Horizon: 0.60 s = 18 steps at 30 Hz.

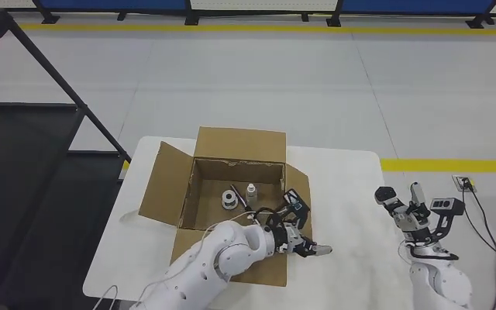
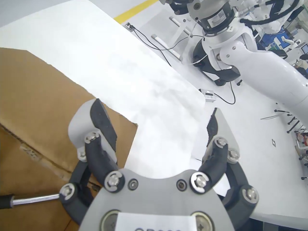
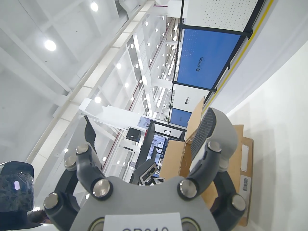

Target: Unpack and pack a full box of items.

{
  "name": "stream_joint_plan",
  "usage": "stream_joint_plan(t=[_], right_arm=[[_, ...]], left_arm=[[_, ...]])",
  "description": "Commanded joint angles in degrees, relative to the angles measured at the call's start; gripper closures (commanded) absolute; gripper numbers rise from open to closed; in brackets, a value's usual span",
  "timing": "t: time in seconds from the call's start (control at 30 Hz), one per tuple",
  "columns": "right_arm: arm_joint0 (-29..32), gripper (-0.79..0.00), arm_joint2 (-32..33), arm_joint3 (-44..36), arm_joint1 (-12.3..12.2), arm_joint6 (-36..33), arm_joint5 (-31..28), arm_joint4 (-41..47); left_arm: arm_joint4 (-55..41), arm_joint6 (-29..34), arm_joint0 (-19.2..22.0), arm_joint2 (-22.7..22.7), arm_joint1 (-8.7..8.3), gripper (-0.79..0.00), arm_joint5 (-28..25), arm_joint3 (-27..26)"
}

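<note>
The left gripper (image 2: 156, 111) is spread apart and holds nothing. The box (image 1: 232, 182) sits just beside it, with a small bottle (image 1: 251, 190) inside. The right gripper (image 3: 149, 121), well away, is apart and empty too. I think it is closing the box after packing; next the left one must lift the right flap.

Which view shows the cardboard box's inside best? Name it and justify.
Top view: the cardboard box stands open from above, a small white bottle inside. The left wrist view catches a brown flap; the right wrist view sees its outer walls from the side, interior hidden.
</note>
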State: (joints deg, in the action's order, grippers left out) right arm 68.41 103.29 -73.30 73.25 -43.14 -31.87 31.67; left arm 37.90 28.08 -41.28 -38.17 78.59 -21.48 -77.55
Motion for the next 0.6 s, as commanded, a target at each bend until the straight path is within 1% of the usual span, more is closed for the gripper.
stream_joint_plan(t=[0.0, 0.1, 0.17, 0.3, 0.43, 0.57], right_arm=[[-0.3, -0.785, 0.1, 0.5, -0.1, -0.3, 0.1, 0.2], [-1.1, -0.785, 0.1, 1.4, -0.3, -0.8, 0.3, 0.8], [-1.6, -0.785, 0.0, 1.9, -0.4, -1.0, 0.4, 1.3], [-3.0, -0.785, -0.8, 2.2, -0.6, -0.2, 0.8, 0.0], [-4.8, -0.785, -1.9, 1.5, -0.8, 1.9, 1.8, -2.9], [-7.0, -0.785, -3.7, 0.5, -0.8, 5.4, 3.7, -7.4]], left_arm=[[0.0, -0.4, 0.4, 0.6, 0.47, -0.785, 0.2, 0.8], [0.1, -1.0, 0.8, 1.0, 1.02, -0.785, 0.5, 1.2], [1.0, -1.7, 0.7, 0.8, 1.11, -0.785, 0.6, 0.5], [3.5, -2.9, -0.7, -1.4, 0.48, -0.785, 1.0, -3.1], [6.4, -3.6, -4.0, -6.1, -1.09, -0.785, 1.0, -9.1], [8.4, -4.6, -9.3, -13.7, -3.22, -0.785, 1.0, -16.9]])
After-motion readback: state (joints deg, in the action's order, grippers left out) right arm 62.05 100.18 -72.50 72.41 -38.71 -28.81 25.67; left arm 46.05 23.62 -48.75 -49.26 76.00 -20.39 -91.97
